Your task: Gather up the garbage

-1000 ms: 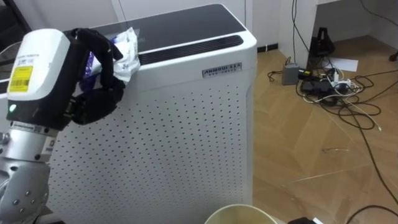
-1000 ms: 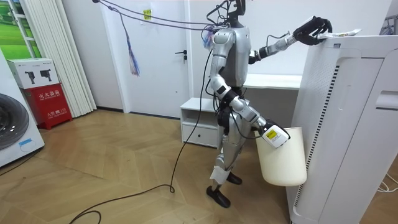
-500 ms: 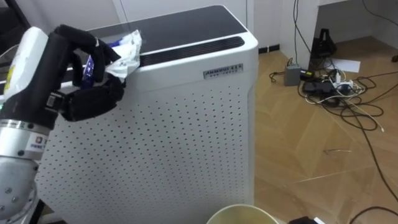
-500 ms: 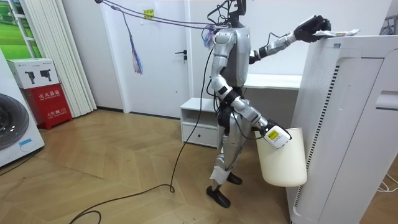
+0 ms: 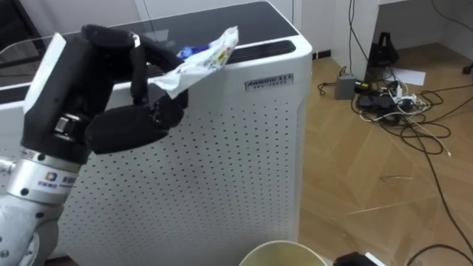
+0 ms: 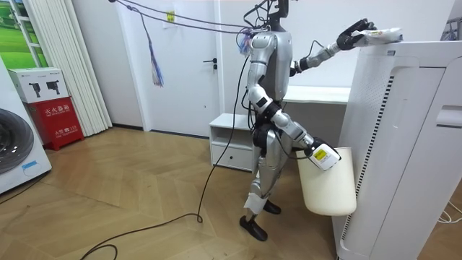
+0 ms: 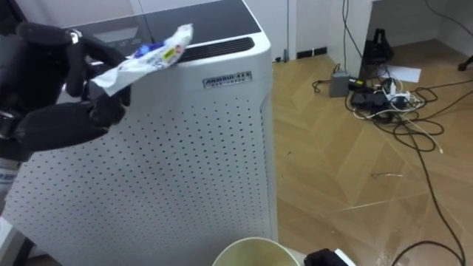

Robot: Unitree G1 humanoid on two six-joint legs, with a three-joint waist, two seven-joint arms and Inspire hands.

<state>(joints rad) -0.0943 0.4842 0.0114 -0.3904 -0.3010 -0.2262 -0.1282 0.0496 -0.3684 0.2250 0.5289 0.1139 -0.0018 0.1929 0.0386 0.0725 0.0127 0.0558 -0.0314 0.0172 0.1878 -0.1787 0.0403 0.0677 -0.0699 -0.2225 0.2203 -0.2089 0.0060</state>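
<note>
A crumpled white wrapper with blue print (image 5: 199, 59) (image 7: 151, 53) is pinched in my left hand (image 5: 126, 111), whose dark fingers are curled round its lower end. The wrapper hangs just above the top edge of a tall white perforated air purifier (image 5: 222, 162). In the room view I stand beside that unit with my left hand (image 6: 354, 32) raised to its top and the wrapper (image 6: 382, 33) sticking out past it. A cream bin (image 6: 328, 184) hangs off the floor at my right hand (image 6: 323, 156); its rim (image 5: 284, 255) shows at the bottom of the eye views.
A tangle of cables and a power strip (image 5: 392, 100) lies on the wooden floor to the right of the purifier. A low white cabinet (image 6: 231, 141) stands behind me, and a washing machine (image 6: 18, 144) is at the room view's left.
My left hand has lifted the wrapper off the purifier's top and swung it rightward; the wrapper now stretches out long above the front edge. The bin has stayed put.
</note>
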